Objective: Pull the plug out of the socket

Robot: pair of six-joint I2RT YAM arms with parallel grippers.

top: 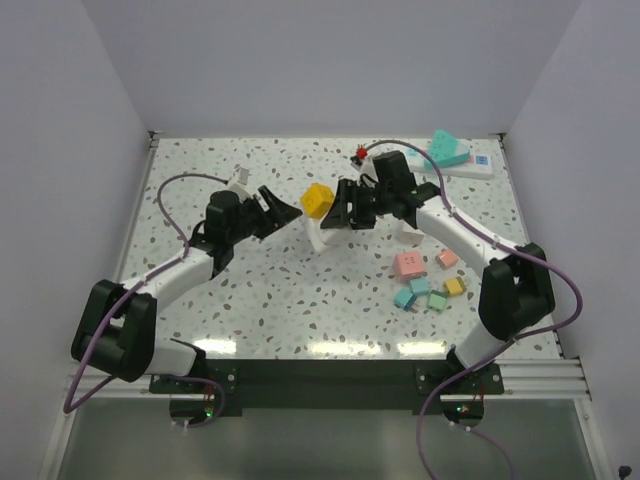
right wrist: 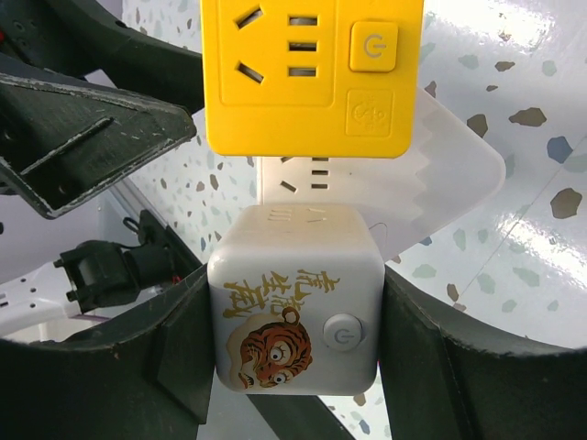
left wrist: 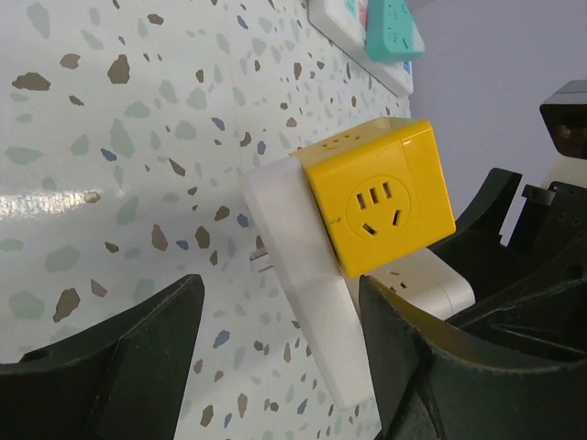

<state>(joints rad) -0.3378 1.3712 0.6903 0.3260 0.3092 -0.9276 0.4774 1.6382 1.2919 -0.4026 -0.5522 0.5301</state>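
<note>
A white oblong power strip (top: 472, 168) lies at the table's back right with a teal piece on it. Both show at the top of the left wrist view, the strip (left wrist: 332, 16) and the teal piece. Neither gripper is near them. My right gripper (top: 342, 212) (right wrist: 293, 316) is shut on a white cube with a tiger picture (right wrist: 293, 275), which sits on a white triangular piece (right wrist: 449, 174) beside a yellow socket cube (top: 317, 199) (right wrist: 312, 73). My left gripper (top: 285, 212) (left wrist: 275, 307) is open, its fingers still short of that piece, to its left.
Several small coloured blocks, among them a pink one (top: 408, 265), a teal one (top: 406, 297) and a yellow one (top: 454, 287), lie at the front right. A small red item (top: 359, 154) and a small white part (top: 238, 180) belong to my arms. Walls close three sides.
</note>
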